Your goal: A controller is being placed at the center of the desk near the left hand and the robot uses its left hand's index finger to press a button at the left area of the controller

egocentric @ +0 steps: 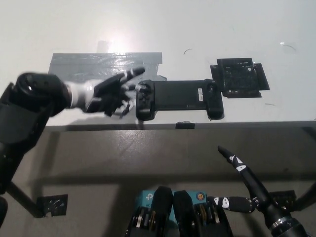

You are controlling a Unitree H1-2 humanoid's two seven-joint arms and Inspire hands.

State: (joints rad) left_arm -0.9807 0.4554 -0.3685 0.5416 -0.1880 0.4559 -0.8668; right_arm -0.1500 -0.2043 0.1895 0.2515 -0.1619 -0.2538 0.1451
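Observation:
A black controller [178, 97] lies flat near the desk's front edge, long side running left to right. My left hand [111, 92] hovers just left of it, one finger stretched out toward the controller's left grip [144, 98], the other fingers curled under. The extended fingertip [138, 72] sits above the grip's upper left corner; whether it touches is unclear. My right hand [242, 185] rests low at the bottom right, below the desk edge, fingers apart and holding nothing.
A grey tape patch [106, 65] covers the desk behind the left hand. A black square pad [240, 77] lies right of the controller. The desk's front edge [197, 123] runs just below the controller.

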